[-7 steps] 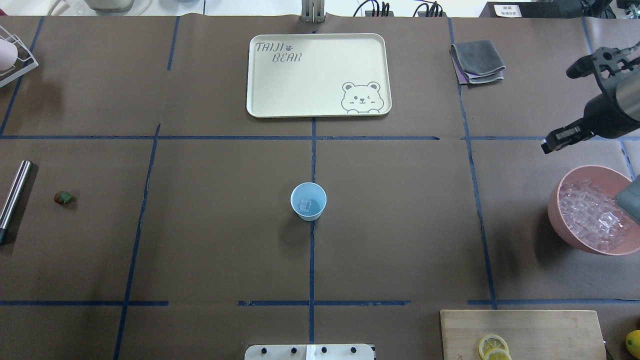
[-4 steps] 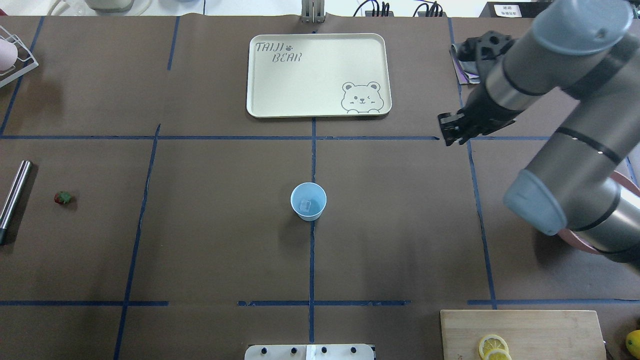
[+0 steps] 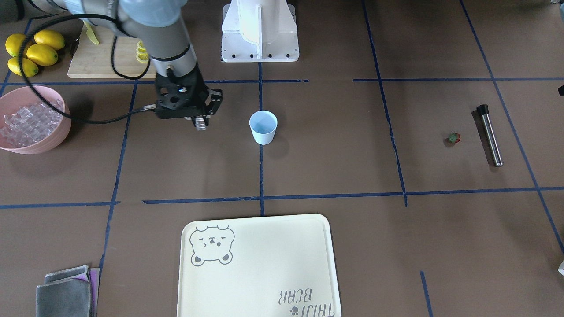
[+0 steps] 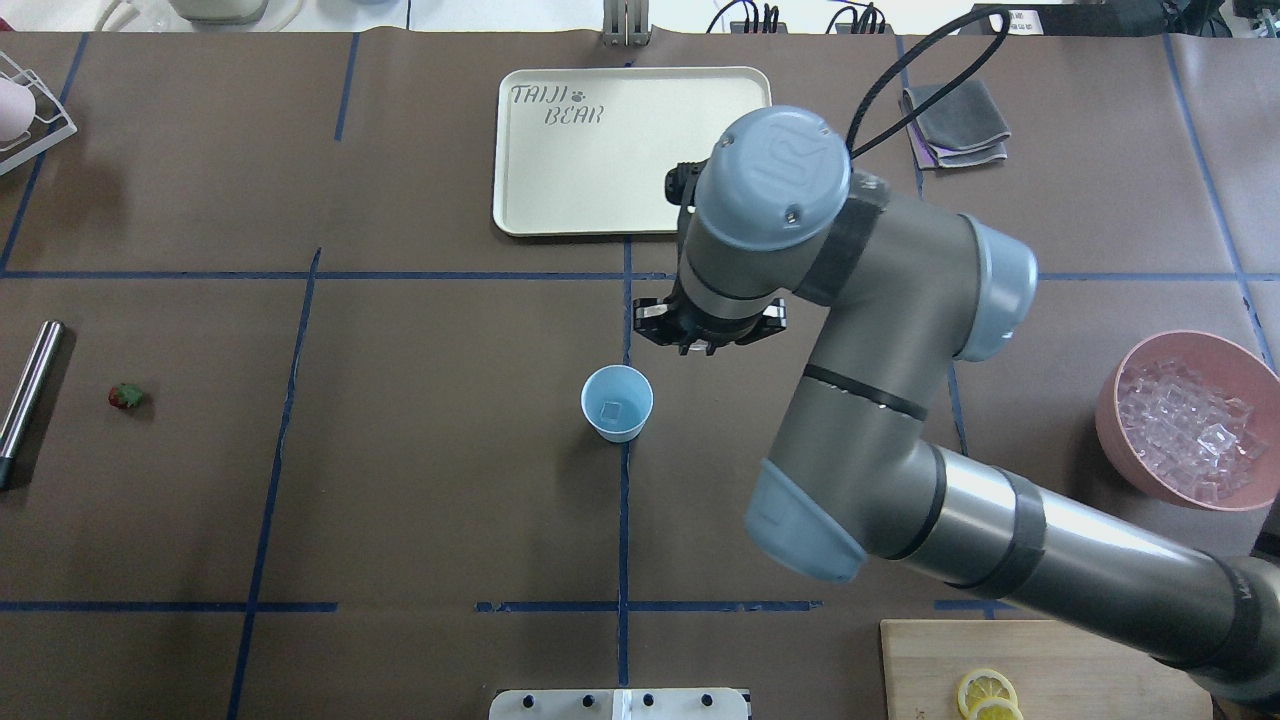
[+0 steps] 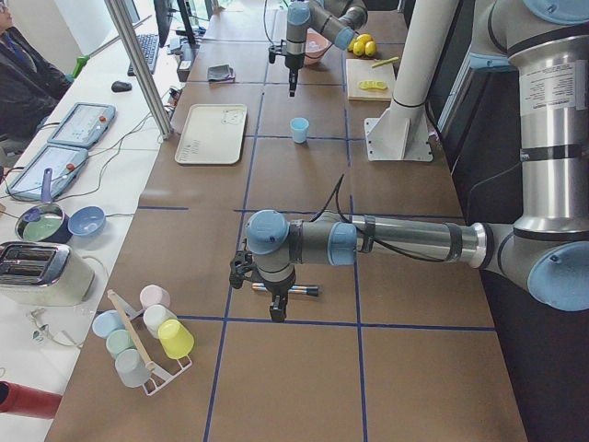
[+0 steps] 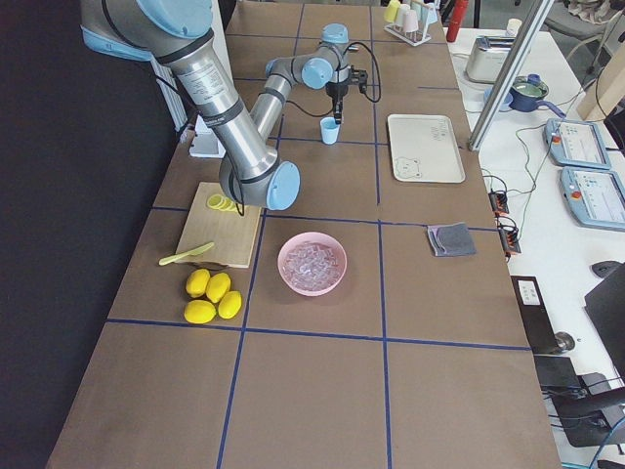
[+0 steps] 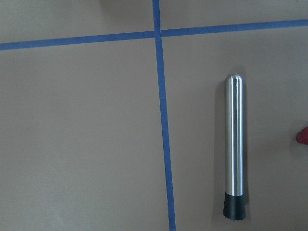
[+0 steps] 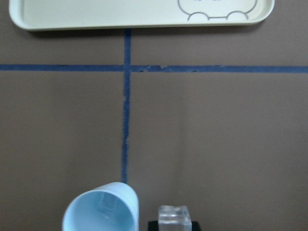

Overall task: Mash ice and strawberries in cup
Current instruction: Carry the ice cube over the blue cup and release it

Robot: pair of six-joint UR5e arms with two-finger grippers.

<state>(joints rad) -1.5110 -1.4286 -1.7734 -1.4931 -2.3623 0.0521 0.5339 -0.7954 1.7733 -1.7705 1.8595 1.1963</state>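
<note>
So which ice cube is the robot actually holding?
The lone cube pinched in the right tool, in the air beside the cup. Another cube lies inside the cup; the rest sit heaped in the pink bowl.

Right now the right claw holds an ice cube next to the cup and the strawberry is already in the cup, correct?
The strawberry is not in the cup; it lies on the table beside the metal rod, as the overhead exterior view shows. The right claw does hold an ice cube next to the cup.
</note>
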